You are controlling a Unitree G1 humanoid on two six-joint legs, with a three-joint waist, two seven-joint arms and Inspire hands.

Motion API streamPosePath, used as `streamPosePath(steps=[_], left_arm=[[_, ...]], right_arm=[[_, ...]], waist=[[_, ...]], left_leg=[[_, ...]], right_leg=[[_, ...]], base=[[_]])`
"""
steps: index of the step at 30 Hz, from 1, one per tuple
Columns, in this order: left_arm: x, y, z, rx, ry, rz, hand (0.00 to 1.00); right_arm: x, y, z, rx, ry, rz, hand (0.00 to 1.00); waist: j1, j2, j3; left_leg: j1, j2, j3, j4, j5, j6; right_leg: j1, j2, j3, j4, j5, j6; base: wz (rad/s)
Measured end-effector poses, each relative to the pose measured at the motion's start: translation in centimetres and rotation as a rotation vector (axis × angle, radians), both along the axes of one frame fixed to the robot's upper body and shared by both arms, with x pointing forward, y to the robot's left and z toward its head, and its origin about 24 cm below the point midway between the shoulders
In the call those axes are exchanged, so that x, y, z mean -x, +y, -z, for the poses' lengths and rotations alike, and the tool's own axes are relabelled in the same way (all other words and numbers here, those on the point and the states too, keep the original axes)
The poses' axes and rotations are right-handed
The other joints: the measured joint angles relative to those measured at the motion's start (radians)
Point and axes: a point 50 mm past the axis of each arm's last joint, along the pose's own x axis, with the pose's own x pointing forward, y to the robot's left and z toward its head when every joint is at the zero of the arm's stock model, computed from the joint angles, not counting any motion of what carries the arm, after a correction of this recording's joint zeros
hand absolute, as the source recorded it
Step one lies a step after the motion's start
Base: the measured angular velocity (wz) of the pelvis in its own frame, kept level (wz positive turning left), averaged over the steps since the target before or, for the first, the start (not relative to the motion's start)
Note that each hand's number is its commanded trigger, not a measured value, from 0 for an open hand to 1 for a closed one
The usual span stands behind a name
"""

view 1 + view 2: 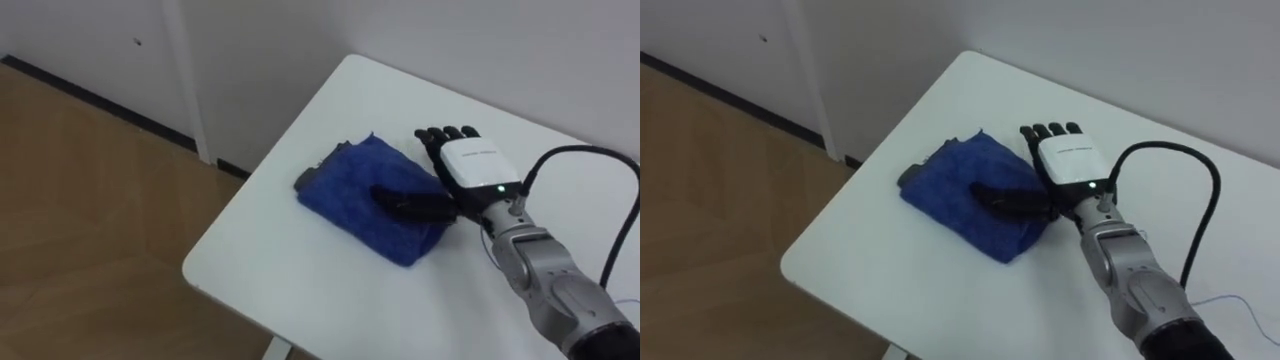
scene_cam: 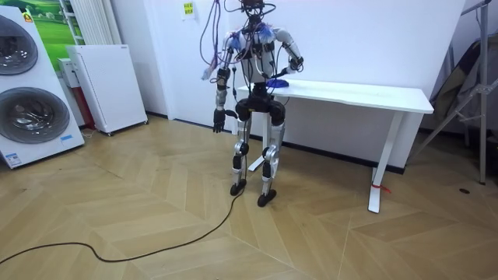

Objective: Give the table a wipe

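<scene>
A folded blue cloth (image 1: 365, 195) lies near the left end of the white table (image 1: 290, 285). My right hand (image 1: 470, 165) rests flat at the cloth's right edge. Its fingers are straight and point toward the wall, and its dark thumb lies across the cloth's top. It is open and nothing is curled round the cloth. In the room view I stand at the table's (image 2: 366, 97) left end, facing it, with the right arm bent over the cloth (image 2: 278, 81). My left hand (image 2: 220, 120) hangs down at my side, away from the table.
The table's left and near edges drop off to wooden floor (image 1: 90, 200). A white wall (image 1: 260, 60) runs close behind the table. In the room view a white cabinet (image 2: 105, 85) and washing machines (image 2: 31, 93) stand well off to the left.
</scene>
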Motion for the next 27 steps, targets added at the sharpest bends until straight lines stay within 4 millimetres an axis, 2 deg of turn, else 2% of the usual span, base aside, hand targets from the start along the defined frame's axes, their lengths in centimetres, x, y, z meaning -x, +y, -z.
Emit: streamPosePath(steps=[3, 6, 7, 9, 10, 11, 12, 13, 14, 15, 16, 18, 19, 20, 24, 26, 27], left_arm=[[0.1, -0.1, 0.0, 0.007, 0.005, 0.0, 0.0], [0.0, -0.1, -0.1, 0.008, 0.002, 0.0, 0.0], [-0.1, -0.1, -0.1, 0.007, 0.001, 0.001, 0.0], [-0.1, -0.1, -0.1, 0.007, 0.002, 0.002, 0.0], [-0.4, 0.1, -0.3, 0.0, -0.009, 0.004, 0.0], [-0.3, 0.7, -0.5, -0.017, -0.011, -0.008, 0.0], [0.3, 0.8, -0.3, -0.02, 0.008, -0.024, 0.0], [1.0, 1.0, -0.3, -0.03, 0.034, -0.035, 0.0], [1.1, 1.0, -0.2, -0.028, 0.044, -0.036, 0.0], [1.1, 1.0, -0.3, -0.027, 0.042, -0.035, 0.0], [0.8, 1.0, -0.4, -0.029, 0.033, -0.033, 0.0], [0.4, 1.0, -0.6, -0.037, 0.02, -0.031, 0.0], [0.3, 1.0, -0.6, -0.039, 0.022, -0.029, 0.0], [0.4, 0.9, -0.5, -0.037, 0.027, -0.028, 0.0], [0.4, 1.3, -0.6, -0.053, 0.035, -0.027, 0.0], [0.2, 1.4, -0.6, -0.049, 0.038, -0.027, 0.0], [0.2, 1.4, -0.6, -0.049, 0.038, -0.026, 0.0]], right_arm=[[-0.2, -0.3, -0.1, -0.015, -0.021, 0.019, 0.0], [-0.2, -0.3, -0.1, -0.022, -0.023, 0.023, 0.0], [-0.2, -0.4, -0.1, -0.023, -0.025, 0.023, 0.0], [-0.2, -0.5, 0.0, -0.028, -0.024, 0.028, 0.0], [-0.3, -0.3, -0.1, -0.041, -0.027, 0.023, 0.0], [-1.0, 0.4, -1.2, -0.042, -0.068, -0.016, 0.0], [-1.1, 0.6, -1.6, -0.039, -0.087, -0.028, 0.0], [-1.1, 1.0, -1.8, -0.042, -0.104, -0.039, 0.0], [-1.1, 0.7, -1.7, -0.033, -0.101, -0.021, 0.0], [-1.1, 0.6, -1.7, -0.03, -0.102, -0.01, 0.0], [-1.1, 0.6, -1.7, -0.029, -0.103, 0.0, 0.0], [-1.1, 0.6, -1.7, -0.029, -0.099, -0.001, 0.0], [-1.1, 0.7, -1.6, -0.027, -0.089, -0.007, 0.0], [-1.1, 0.8, -1.5, -0.025, -0.078, -0.014, 0.0], [-0.8, 1.4, -0.8, 0.014, -0.029, -0.041, 0.0], [-0.4, 1.4, -0.2, 0.032, 0.008, -0.046, 0.0], [-0.2, 1.3, 0.0, 0.033, 0.018, -0.043, 0.0]], waist=[[0.003, 0.0, -0.0004], [0.014, 0.001, -0.0016], [0.017, 0.003, -0.0029], [0.018, 0.014, -0.0076], [0.028, 0.031, -0.0048], [0.045, 0.014, -0.0076], [0.042, 0.024, -0.0108], [0.006, 0.024, -0.0112], [-0.015, 0.025, -0.011], [-0.016, 0.025, -0.0103], [-0.015, 0.019, -0.0082], [-0.003, 0.009, -0.0082], [0.009, 0.002, -0.0112], [0.024, -0.001, -0.0096], [0.03, 0.004, -0.0048], [0.035, 0.012, 0.0], [0.041, 0.012, -0.0001]], left_leg=[[0.001, 0.0, -0.006, 0.0, 0.0, 0.0], [0.003, 0.0, -0.029, 0.0, 0.0, 0.0], [0.006, 0.001, -0.05, 0.0, 0.0, 0.0], [0.029, 0.011, -0.119, -0.017, 0.009, 0.009], [0.04, 0.042, -0.221, -0.02, 0.013, 0.011], [0.029, 0.052, -0.258, -0.021, 0.008, 0.004], [0.023, 0.071, -0.253, -0.021, -0.002, -0.018], [0.019, 0.072, -0.194, -0.022, 0.0, -0.049], [0.023, 0.072, -0.132, -0.035, 0.004, -0.055], [0.023, 0.07, -0.108, -0.047, 0.008, -0.05], [0.021, 0.065, -0.064, -0.056, 0.02, -0.027], [0.03, 0.054, -0.055, -0.051, 0.027, -0.018], [0.031, 0.048, -0.055, -0.051, 0.027, -0.018], [0.035, 0.04, -0.055, -0.05, 0.027, -0.016], [0.031, 0.027, -0.049, -0.047, 0.026, 0.001], [0.017, 0.017, -0.048, -0.035, 0.023, 0.005], [0.016, 0.015, -0.047, -0.034, 0.023, 0.006]], right_leg=[[0.0, 0.0, -0.002, 0.001, 0.0, 0.0], [-0.003, 0.001, -0.007, 0.009, 0.0, 0.0], [-0.005, 0.0, -0.015, 0.021, 0.0, 0.0], [-0.042, -0.004, -0.039, 0.118, -0.006, 0.008], [-0.11, 0.015, 0.006, 0.152, -0.038, 0.021], [-0.198, 0.039, 0.06, 0.05, 0.007, -0.024], [-0.208, 0.047, 0.029, 0.061, 0.066, -0.064], [-0.186, 0.046, -0.021, 0.059, 0.083, -0.063], [-0.159, 0.045, -0.023, 0.052, 0.083, -0.063], [-0.149, 0.046, -0.017, 0.051, 0.082, -0.062], [-0.135, 0.046, -0.012, 0.051, 0.081, -0.06], [-0.124, 0.044, -0.001, 0.037, 0.079, -0.053], [-0.116, 0.045, 0.0, 0.021, 0.081, -0.048], [-0.103, 0.045, -0.004, 0.004, 0.083, -0.045], [-0.089, 0.033, -0.011, -0.002, 0.075, -0.027], [-0.09, 0.027, -0.003, 0.0, 0.07, -0.025], [-0.091, 0.027, 0.004, 0.0, 0.068, -0.025]], base=[[0.0], [-0.01], [0.0], [-0.09], [-0.7], [-0.75], [-0.36], [0.33], [0.49], [0.38], [0.29], [0.21], [0.0], [0.0], [0.15], [0.11], [0.04]])
